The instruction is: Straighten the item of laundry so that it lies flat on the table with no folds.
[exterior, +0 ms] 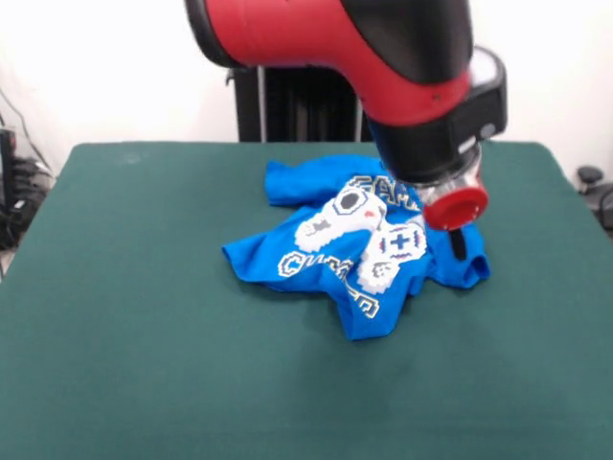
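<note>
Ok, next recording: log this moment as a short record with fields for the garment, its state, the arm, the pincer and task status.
garment: blue T-shirt with white game-controller print and lettering
state: crumpled, print creased and folded over on itself
surface: green table, shirt toward the far side
arm: red and black arm comes down over one side of the shirt
pincer: pincer above the cloth; open or shut cannot be told
task status: not flat yet, folds remain

Crumpled T-shirt [356, 244] on table [144, 287], gripper [459, 245] above it.

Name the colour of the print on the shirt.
White, on the bright blue shirt; seen best in the front view.
</note>
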Robot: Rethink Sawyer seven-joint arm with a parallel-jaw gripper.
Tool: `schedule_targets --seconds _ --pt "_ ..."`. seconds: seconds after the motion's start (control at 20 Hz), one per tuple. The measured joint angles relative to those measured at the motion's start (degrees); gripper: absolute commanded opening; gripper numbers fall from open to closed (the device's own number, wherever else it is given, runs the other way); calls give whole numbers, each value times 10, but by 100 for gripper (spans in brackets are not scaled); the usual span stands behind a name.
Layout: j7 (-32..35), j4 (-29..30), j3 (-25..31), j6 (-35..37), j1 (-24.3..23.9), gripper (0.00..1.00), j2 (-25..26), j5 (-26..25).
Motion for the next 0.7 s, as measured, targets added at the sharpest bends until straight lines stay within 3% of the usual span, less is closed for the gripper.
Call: schedule_targets --seconds 0.5,0.7 --pt "0 -65 -7 33 -19 100 -3 -47" --pt "0 -82 -34 34 7 100 7 -112"
